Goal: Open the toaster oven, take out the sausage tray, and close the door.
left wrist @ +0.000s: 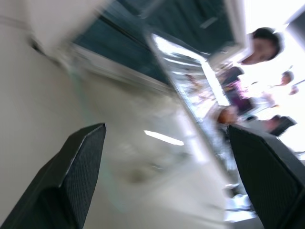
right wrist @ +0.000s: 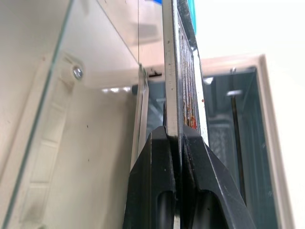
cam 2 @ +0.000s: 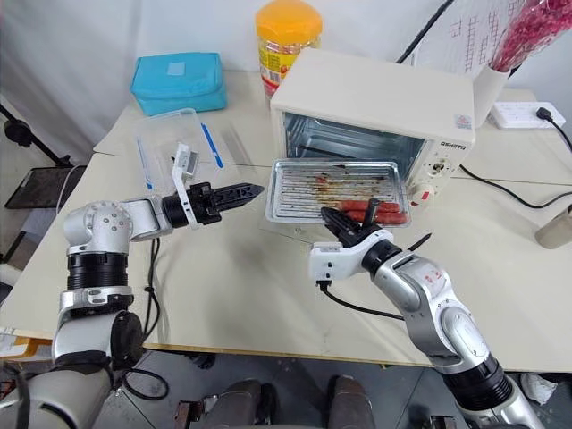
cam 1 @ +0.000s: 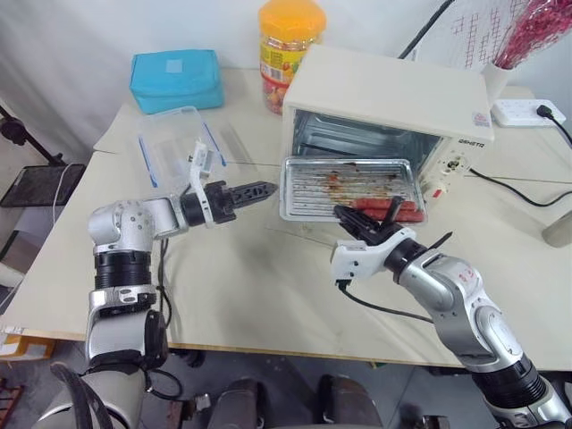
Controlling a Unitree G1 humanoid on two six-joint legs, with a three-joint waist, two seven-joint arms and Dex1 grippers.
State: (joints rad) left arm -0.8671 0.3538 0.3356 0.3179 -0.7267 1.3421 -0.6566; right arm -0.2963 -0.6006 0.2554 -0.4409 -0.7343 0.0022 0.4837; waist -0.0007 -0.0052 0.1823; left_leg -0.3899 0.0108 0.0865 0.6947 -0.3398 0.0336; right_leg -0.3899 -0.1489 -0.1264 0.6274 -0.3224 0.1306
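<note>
The cream-white toaster oven (cam 1: 384, 98) stands at the back of the table with its mouth open. Its glass door (right wrist: 71, 95) hangs folded down in front, and its bar handle (right wrist: 43, 157) shows through the glass. The silver sausage tray (cam 1: 322, 183) is drawn out over the door, back edge still at the oven mouth. It is grease-stained, with red sausages (cam 1: 386, 211) near its front right. My right gripper (cam 1: 347, 217) is shut on the tray's front rim (right wrist: 170, 71). Left of the tray, my left gripper (cam 1: 266, 189) hovers open, pointing at it and apart from it, fingers (left wrist: 81, 162) wide.
A clear plastic box with blue clips (cam 1: 174, 147) lies behind my left arm, and a blue pouch (cam 1: 176, 79) sits farther back. An orange-lidded jar (cam 1: 288, 45) stands left of the oven. A power strip (cam 1: 527, 112), a black cord (cam 1: 518, 192) and a vase (cam 1: 496, 80) are at the right.
</note>
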